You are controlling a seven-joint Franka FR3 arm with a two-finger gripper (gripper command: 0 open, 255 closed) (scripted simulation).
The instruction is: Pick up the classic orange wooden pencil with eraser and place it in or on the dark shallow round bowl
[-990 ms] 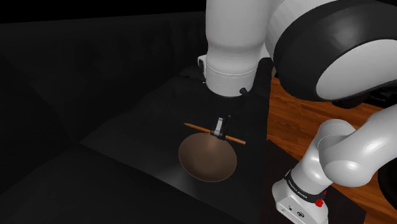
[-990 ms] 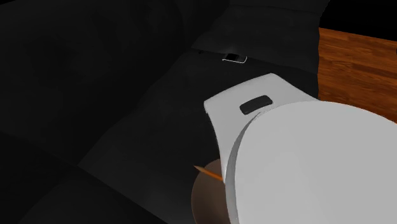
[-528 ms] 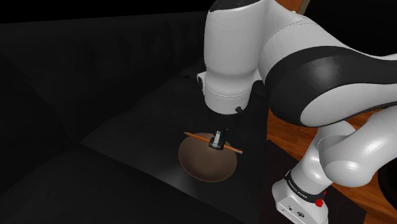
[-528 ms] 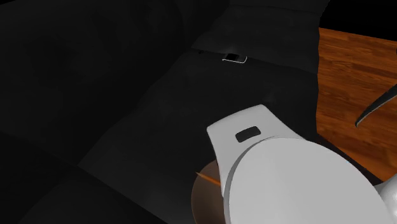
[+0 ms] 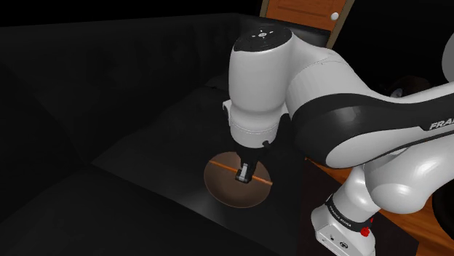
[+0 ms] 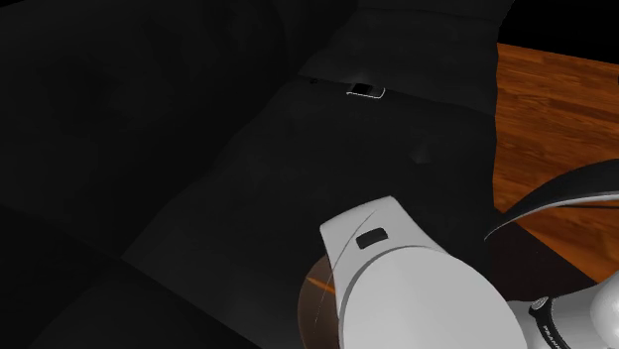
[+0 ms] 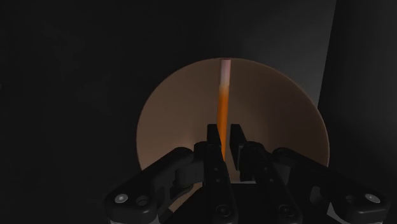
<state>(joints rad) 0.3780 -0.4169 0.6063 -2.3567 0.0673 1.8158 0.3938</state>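
A dark brown shallow round bowl [image 5: 220, 185] sits on the black surface; it also shows as the bowl [image 7: 172, 121] under the hand and as the bowl [image 6: 313, 302] beside the arm. My gripper [image 5: 244, 175] hangs low over the bowl's middle, slightly open around the orange pencil [image 5: 227, 166], which lies level across the bowl. In the wrist view the gripper [image 7: 224, 149] has the pencil [image 7: 222, 108] between its parted fingers, eraser end pointing away. A short piece of the pencil [image 6: 317, 285] peeks out from behind the arm.
The bowl rests on a black upholstered surface [image 5: 145, 156] with raised dark cushions around it. Wooden floor [image 6: 551, 109] lies beyond the surface. A small flat dark object [image 6: 366, 91] lies far from the bowl. The stand [image 5: 342, 229] is at the shoulder view's lower right.
The gripper has come down with the pencil, from above the bowl's far rim to low over its middle. The arm's upper links have swung down and toward the shoulder view's left.
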